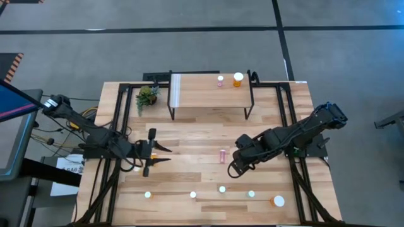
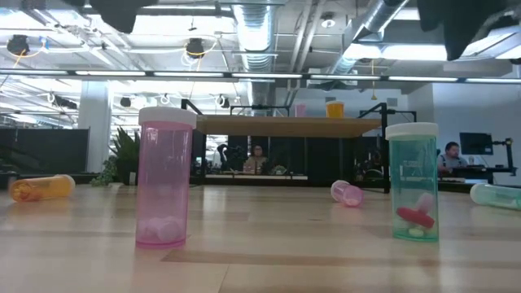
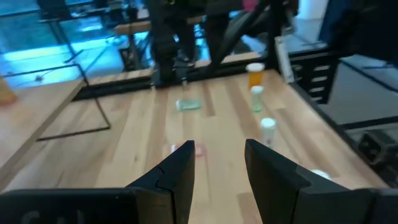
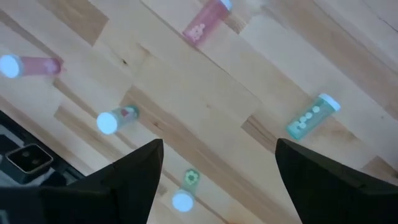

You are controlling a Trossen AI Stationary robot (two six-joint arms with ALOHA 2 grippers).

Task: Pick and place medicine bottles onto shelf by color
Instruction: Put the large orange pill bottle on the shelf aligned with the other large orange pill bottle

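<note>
While both arms hang well above the wooden surface (image 1: 189, 120), neither end effector grips anything. The left end effector (image 1: 161, 153) sits at the left side of the surface with its fingers (image 3: 176, 177) partly spread and nothing between them; they point toward the middle, where a pink bottle lying on its side (image 1: 222, 156) rests apart from them. The right end effector (image 1: 235, 168) hovers just right of that pink bottle, its fingers (image 4: 134, 168) spread wide and bare wood showing between them in the right wrist view.

The shelf (image 1: 208, 91) stands at the far middle of the surface on thin black legs, a pale strip at its left end. 2 bottles stand upright on its right part: a pink one (image 1: 220, 81) and, just beside it, a larger orange one (image 1: 238, 79).

Along the near edge of the surface, 5 white-capped bottles stand in a loose row (image 1: 221, 189), the one at the right end larger and orange (image 1: 278, 201). The low view shows a pink bottle (image 2: 165, 177) and a teal bottle (image 2: 413, 181) upright close to the camera, plus an orange bottle lying on its side (image 2: 41, 188) at the left.

A small potted plant (image 1: 147, 96) stands just left of the shelf.
</note>
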